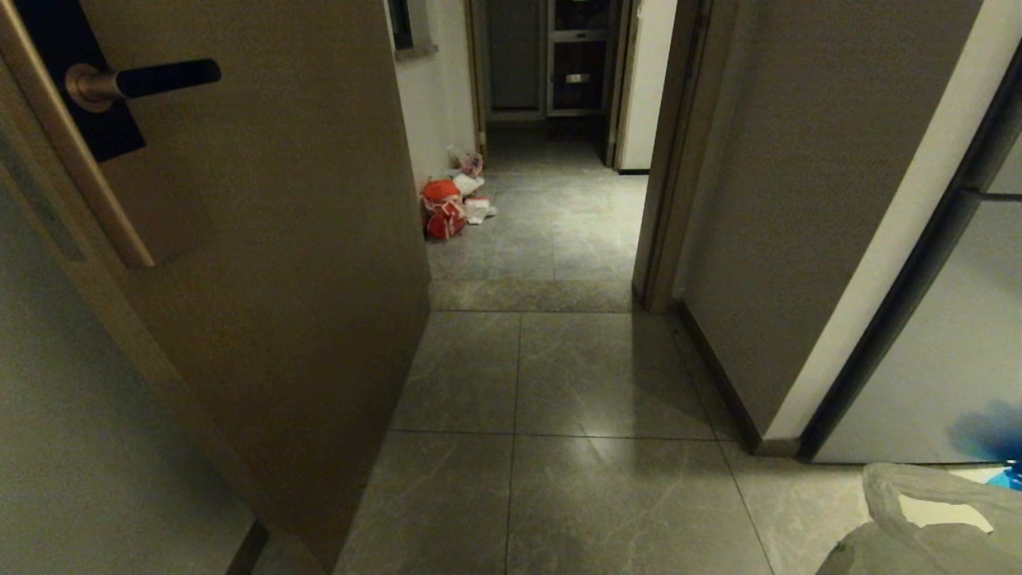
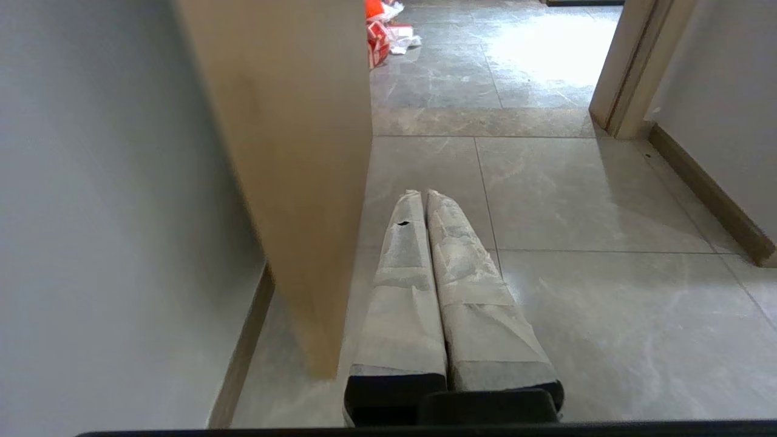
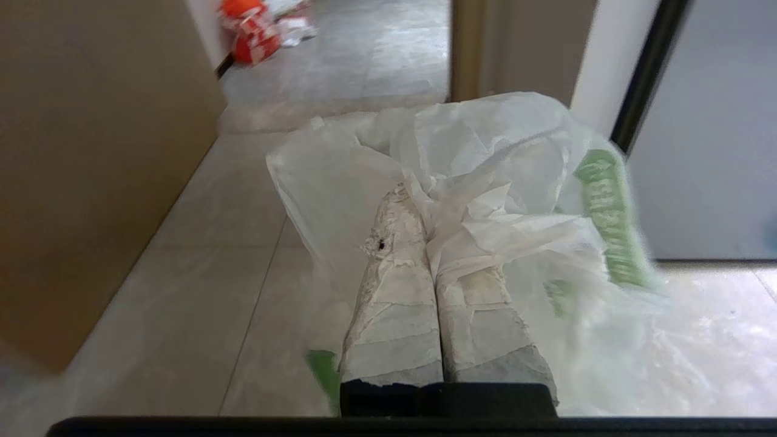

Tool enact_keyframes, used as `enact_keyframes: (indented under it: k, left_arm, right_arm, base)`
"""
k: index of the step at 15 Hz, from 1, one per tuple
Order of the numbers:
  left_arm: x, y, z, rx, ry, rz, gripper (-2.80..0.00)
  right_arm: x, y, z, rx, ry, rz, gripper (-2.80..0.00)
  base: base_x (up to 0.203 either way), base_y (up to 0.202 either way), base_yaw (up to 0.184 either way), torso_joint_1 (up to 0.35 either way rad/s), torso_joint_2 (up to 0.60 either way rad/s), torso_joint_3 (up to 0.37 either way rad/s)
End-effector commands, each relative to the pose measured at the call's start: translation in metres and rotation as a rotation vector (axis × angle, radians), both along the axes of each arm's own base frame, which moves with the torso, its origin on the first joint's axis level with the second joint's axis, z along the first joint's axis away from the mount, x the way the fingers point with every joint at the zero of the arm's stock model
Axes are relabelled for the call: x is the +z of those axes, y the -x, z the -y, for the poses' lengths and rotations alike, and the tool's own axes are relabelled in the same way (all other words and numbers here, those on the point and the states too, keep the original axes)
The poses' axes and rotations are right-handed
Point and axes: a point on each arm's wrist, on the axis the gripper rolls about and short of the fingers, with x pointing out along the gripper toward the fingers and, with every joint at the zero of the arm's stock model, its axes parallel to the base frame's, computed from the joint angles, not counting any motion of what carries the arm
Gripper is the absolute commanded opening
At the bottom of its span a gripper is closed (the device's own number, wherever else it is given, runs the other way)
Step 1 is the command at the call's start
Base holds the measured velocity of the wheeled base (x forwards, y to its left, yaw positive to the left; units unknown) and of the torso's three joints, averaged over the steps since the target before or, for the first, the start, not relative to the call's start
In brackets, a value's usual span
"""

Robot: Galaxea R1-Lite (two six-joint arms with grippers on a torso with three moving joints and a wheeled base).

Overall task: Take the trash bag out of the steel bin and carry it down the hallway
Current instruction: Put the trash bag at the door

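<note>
The trash bag point(image 3: 522, 176), thin translucent white plastic with green wrappers showing through, bunches around my right gripper point(image 3: 419, 200), which is shut on its gathered plastic. The same trash bag point(image 1: 926, 519) pokes into the head view's lower right corner. My left gripper point(image 2: 423, 195) hangs shut and holds nothing above the tiled floor, close to the open door. The hallway point(image 1: 551, 239) stretches ahead with grey marble-look tiles and cream walls. The steel bin is out of view.
An open brown door point(image 1: 263, 239) with a black handle point(image 1: 152, 78) stands close on the left. A door frame and wall corner point(image 1: 663, 200) narrow the passage on the right. An orange-red bag point(image 1: 443, 209) and litter lie by the left wall farther down.
</note>
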Motion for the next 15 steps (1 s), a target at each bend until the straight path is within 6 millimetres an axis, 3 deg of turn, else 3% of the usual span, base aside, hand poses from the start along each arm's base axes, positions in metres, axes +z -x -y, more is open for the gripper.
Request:
enact_keyframes:
  k: [1,15]
  left_arm:
    - [0.0,-0.0001,0.0,0.001,0.001,-0.001,-2.8]
    - [0.0,-0.0001,0.0,0.001,0.0,-0.001,-2.8]
  right_arm:
    - [0.0001,-0.0001,0.0,0.0,0.0,0.0,-2.8]
    - [0.0001,-0.0001,0.0,0.0,0.0,0.0,-2.8]
  base:
    - [0.192,0.0,0.001,0.002,0.0,0.002]
    - [0.192,-0.002,0.001,0.003,0.0,0.002]
